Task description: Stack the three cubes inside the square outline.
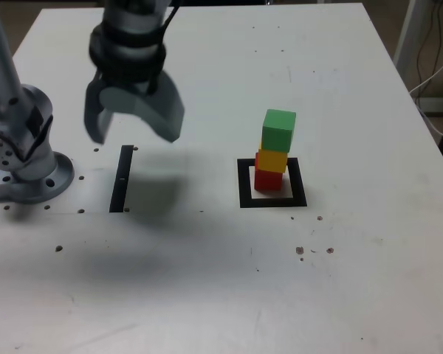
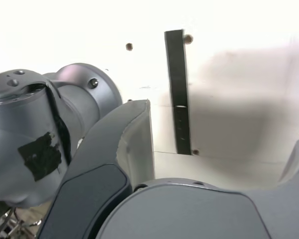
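Three cubes stand in one stack inside the black square outline [image 1: 272, 200] in the exterior view: a red cube [image 1: 268, 179] at the base, a yellow cube [image 1: 273, 160] on it, a green cube [image 1: 279, 130] on top, sitting slightly off to the right. My gripper [image 1: 133, 131] hangs open and empty well to the exterior view's left of the stack, above the thin black strip [image 1: 121, 178]. In the wrist view the wide-spread fingers [image 2: 134, 134] frame the black strip [image 2: 178, 89]; no cube shows there.
The arm's grey base [image 1: 26, 158] stands at the exterior view's left edge and fills part of the wrist view [image 2: 35, 139]. The white table [image 1: 221, 287] carries small dark screw holes. Cables hang past the table's right edge [image 1: 432, 66].
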Controlling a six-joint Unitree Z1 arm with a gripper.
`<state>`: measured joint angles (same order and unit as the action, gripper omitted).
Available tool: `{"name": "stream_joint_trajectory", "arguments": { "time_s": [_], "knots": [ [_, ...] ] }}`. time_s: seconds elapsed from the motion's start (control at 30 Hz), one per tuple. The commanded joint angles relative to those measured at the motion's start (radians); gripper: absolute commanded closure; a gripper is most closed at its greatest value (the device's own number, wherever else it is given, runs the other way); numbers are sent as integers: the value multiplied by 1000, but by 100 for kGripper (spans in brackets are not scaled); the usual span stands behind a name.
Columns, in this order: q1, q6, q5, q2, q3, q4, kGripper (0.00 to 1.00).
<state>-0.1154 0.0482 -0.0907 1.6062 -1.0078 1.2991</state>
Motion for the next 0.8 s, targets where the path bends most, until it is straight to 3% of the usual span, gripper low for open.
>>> {"name": "stream_joint_trajectory", "arguments": {
  "time_s": [0.0, 0.37, 0.77],
  "knots": [
    [0, 10, 12, -14, 45, -35, 0],
    [0, 29, 68, -50, 202, -156, 0],
    [0, 30, 48, -90, 240, -187, 0]
  ]
}}
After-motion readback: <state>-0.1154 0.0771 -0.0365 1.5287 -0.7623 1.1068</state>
